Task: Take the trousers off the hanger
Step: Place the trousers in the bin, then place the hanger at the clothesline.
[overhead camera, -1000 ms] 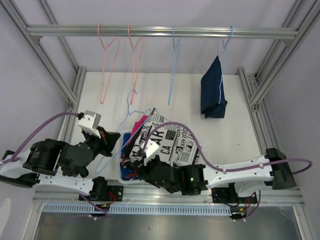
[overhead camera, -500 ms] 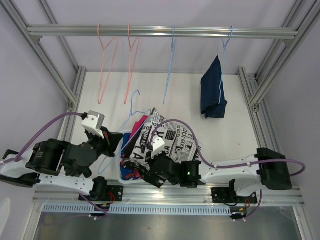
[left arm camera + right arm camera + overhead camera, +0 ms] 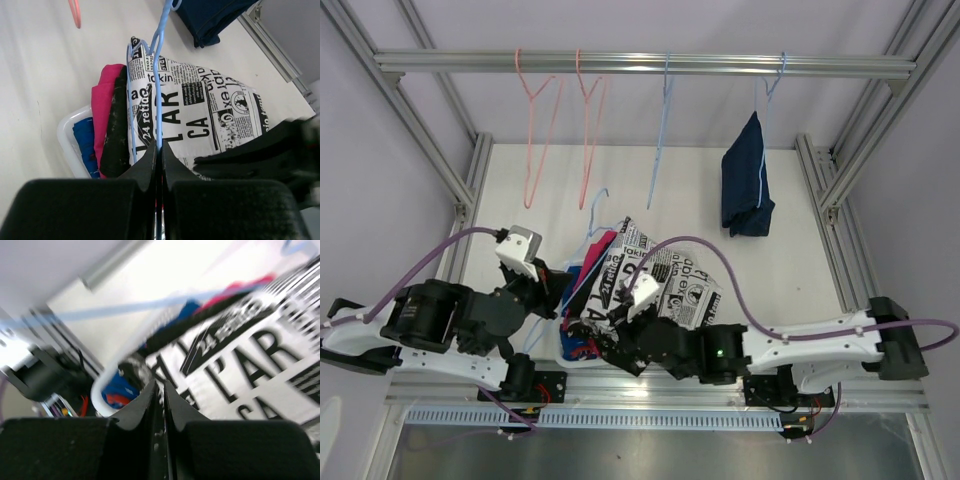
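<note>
The left gripper point(image 3: 159, 148) is clamped shut on the wire of a light blue hanger point(image 3: 158, 110), which rises straight out from between its jaws. Off that hanger, lying on the pile just beyond the fingertips, are the newsprint trousers point(image 3: 200, 112), white with black lettering. The right gripper point(image 3: 161, 386) is at the cloth's near edge, its jaws drawn to a thin slit with no fabric pinched between them. The wrist view is blurred. The right arm point(image 3: 265, 155) crowds in beside the left jaws.

Under and beside the printed cloth, a white bin point(image 3: 65, 132) holds pink trousers point(image 3: 102, 100), black trousers point(image 3: 117, 132) and blue trousers point(image 3: 84, 145). Well beyond both jaws, the denim trousers point(image 3: 745, 190) hang on a hanger from the rail point(image 3: 640, 65), along with two pink hangers point(image 3: 535, 130) and a bare blue hanger point(image 3: 660, 140).
</note>
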You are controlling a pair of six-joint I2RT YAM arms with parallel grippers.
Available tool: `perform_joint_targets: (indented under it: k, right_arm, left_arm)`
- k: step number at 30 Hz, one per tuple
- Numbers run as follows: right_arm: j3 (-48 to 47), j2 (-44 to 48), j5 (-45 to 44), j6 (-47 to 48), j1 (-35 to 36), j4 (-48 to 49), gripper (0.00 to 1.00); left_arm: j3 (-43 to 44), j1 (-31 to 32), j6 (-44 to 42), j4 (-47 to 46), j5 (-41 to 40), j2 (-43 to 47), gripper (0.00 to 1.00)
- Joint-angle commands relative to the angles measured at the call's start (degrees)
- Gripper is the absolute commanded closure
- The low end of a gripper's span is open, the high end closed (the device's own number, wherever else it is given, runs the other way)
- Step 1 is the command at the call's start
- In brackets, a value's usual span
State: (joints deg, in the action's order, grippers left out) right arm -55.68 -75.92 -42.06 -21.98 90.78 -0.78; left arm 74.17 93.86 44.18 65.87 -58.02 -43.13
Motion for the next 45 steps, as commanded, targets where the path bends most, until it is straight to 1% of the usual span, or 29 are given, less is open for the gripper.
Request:
perform_joint_targets:
  k: [1,2,6,8,10,11,15,19,22,24,26,28,29,32,34,36,38,40,42,45]
  right_arm:
    - [-3.21,6.03,-6.8,4.48,0.36,-2.65,0.85]
    - [-2.95,6.74,-8.46,4.66,0.19,-2.91,0.85]
    - [-0.23,7.8,-9.7,3.88,-2.01,-4.41,0.85]
    - [1.79,7.11,-10.66,2.74,-3.76,-3.45,0.86]
    - [6.1,6.32,-11.81,2.29,-4.99,-0.73,0.87]
    - [8.55,5.09,-11.55,0.9,-7.09,-0.37,0.88]
    - [11.9,1.05,-8.39,-3.42,-10.88,-0.63,0.93]
    - [11.91,-0.55,-8.47,-4.57,-9.75,-1.33,0.97]
    - [10.6,2.16,-9.61,-3.25,-7.74,-1.77,0.96]
    - [9.72,4.28,-10.14,-2.63,-6.68,-2.21,0.95]
    - [8.49,8.06,-10.23,-0.88,-5.18,-2.3,0.94]
    - [7.52,11.39,-10.41,0.61,-4.13,-3.09,0.93]
    - [6.3,12.37,-10.49,1.14,-3.86,-3.7,0.92]
    - [2.96,15.44,-12.16,2.55,-2.9,-8.35,0.91]
    - [1.63,16.76,-14.7,2.99,-2.1,-11.87,0.91]
    - [0.67,19.22,-16.2,3.34,-0.96,-14.59,0.92]
    - [0.92,22.46,-18.05,3.69,0.0,-15.74,0.91]
    - [1.97,24.67,-19.54,3.78,0.1,-16.36,0.92]
    - [2.94,28.08,-20.95,3.35,0.36,-17.41,0.92]
    - [5.23,32.57,-22.97,3.08,0.45,-18.03,0.92]
  left_arm:
    - [-0.61,0.35,1.17,-1.0,1.5,-0.9,1.0]
    - [-0.61,0.35,1.17,-1.0,1.59,-0.99,0.99]
    - [-1.04,0.35,1.61,-1.27,2.82,-1.07,0.99]
    - [-1.31,0.35,1.43,-1.53,3.52,-1.07,0.99]
    - [-1.05,0.35,1.26,-1.44,4.49,-1.25,0.99]
    - [-0.61,0.35,1.26,-1.18,4.84,-1.34,0.99]
    - [1.67,0.35,0.29,-0.04,7.48,-1.6,0.99]
    - [5.19,0.44,-0.68,1.98,8.54,-2.3,0.99]
    - [7.65,0.35,-2.34,2.51,6.79,-2.74,0.99]
    - [8.79,0.44,-5.5,1.38,4.24,-3.01,0.99]
    - [10.89,0.44,-8.92,-2.03,2.05,-3.45,0.99]
    - [11.69,0.44,-16.64,-6.51,1.59,-3.71,0.99]
    - [12.83,0.44,-21.81,-11.24,1.42,-3.89,0.99]
    - [16.95,0.44,-27.89,-15.66,-0.07,-5.98,0.99]
    - [20.03,0.44,-29.5,-16.29,-1.48,-7.22,0.99]
    - [23.8,0.44,-33.27,-18.65,-1.22,-8.28,0.99]
    - [25.4,0.35,-36.25,-20.24,-0.08,-8.2,0.99]
    - [27.51,0.44,-37.67,-22.88,2.72,-7.93,0.99]
    - [27.61,0.35,-39.43,-24.98,3.44,-7.32,0.99]
    - [23.4,0.44,-44.44,-35.69,4.49,-6.09,0.99]
